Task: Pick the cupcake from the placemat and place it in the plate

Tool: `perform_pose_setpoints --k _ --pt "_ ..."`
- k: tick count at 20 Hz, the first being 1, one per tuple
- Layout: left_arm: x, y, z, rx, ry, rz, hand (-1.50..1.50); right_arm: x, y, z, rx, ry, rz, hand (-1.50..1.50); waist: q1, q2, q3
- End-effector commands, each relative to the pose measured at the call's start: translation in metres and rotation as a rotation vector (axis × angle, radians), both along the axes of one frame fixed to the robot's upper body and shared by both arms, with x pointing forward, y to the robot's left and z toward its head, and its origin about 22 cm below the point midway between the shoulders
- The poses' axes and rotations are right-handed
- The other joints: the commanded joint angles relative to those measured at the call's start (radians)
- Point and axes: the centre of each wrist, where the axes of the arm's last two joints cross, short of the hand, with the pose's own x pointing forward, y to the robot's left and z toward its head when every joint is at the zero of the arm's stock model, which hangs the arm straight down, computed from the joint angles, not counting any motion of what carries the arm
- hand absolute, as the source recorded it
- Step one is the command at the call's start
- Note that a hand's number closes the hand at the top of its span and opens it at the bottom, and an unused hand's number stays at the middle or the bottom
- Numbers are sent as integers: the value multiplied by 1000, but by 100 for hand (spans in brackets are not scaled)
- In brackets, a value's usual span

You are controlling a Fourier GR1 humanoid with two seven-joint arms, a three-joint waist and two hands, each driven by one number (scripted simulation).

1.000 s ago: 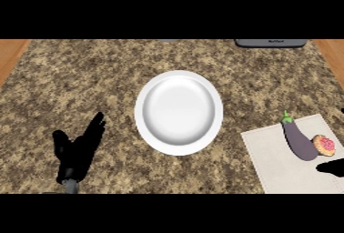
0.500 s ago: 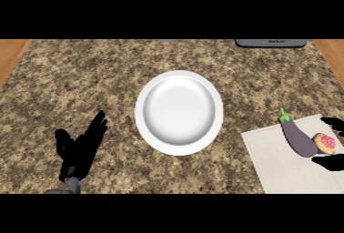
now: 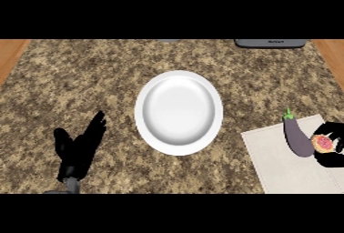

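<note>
Left hand, lower left of the head view: fingers straight and slightly spread, thumb out to the side, pointing up and to the right. It holds nothing, touches none of the objects, and shows over bare speckled stone, well apart from the plate.

Desk: brown-and-tan granite top, with a wooden strip showing at both side edges.

Plate, centre: white, round, seen as a tall oval. Nothing lies in it. Rim apart from the placemat corner to its right.

Dark grey flat object, far edge, right of centre: partly cut off by the upper limit of the view; cannot tell what it is.

Placemat, lower right: pale, rectangular, set at a slight angle, running out of the view at the right and bottom.

Eggplant, on the placemat's upper part: dark purple, green stem pointing up toward the mat's far edge, body lying lengthwise.

Cupcake, just right of the eggplant, touching or nearly touching it: pinkish-orange top visible, on the placemat, far from the plate.

Right hand, right edge, mostly cut off: black fingers curve round the cupcake from above, the right and below, so the cupcake sits inside the curl. Whether the fingers actually press on it I cannot tell; the cupcake looks level with the mat and next to the eggplant.
</note>
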Motion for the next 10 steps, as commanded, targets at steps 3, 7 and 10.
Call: perform_pose_setpoints --k 3,7,10 --pt "6 -11 1 -3 12 -45 0 24 174 -13 71 -86 148 150 51 2 -4" --pt "9 -25 0 -1 3 -109 0 31 259 1 137 -149 238 150 129 8 -10" --pt "13 -29 2 -6 15 -130 0 37 296 34 128 -341 240 150 151 -1 -6"
